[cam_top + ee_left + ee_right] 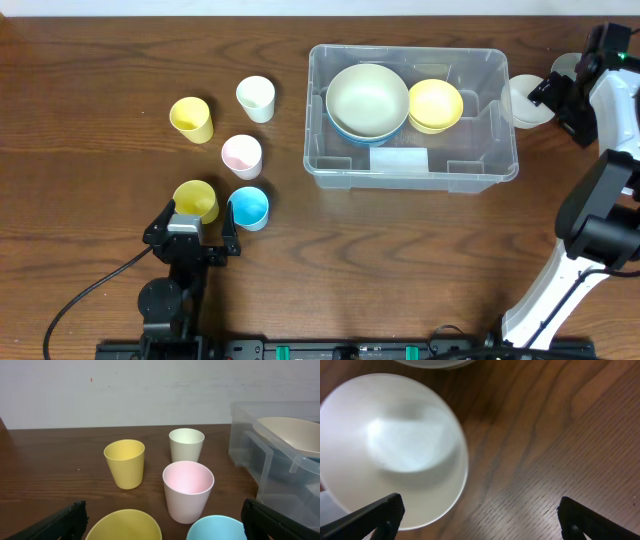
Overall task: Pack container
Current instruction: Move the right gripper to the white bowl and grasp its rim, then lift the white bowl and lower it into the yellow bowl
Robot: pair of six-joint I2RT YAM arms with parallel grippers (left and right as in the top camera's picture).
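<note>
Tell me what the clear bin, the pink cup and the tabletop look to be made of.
The container: clear, glossy moulded plastic; the bowls show through its walls. The pink cup: probably plastic, opaque with a matte, soft sheen; a fibre composite is possible. The table: dark wood or wood-look laminate with visible grain; which one cannot be told.

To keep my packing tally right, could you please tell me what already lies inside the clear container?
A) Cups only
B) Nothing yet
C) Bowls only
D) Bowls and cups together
C: seen from overhead, the clear container holds a large cream bowl and a smaller yellow bowl, with no cup inside it.
</note>
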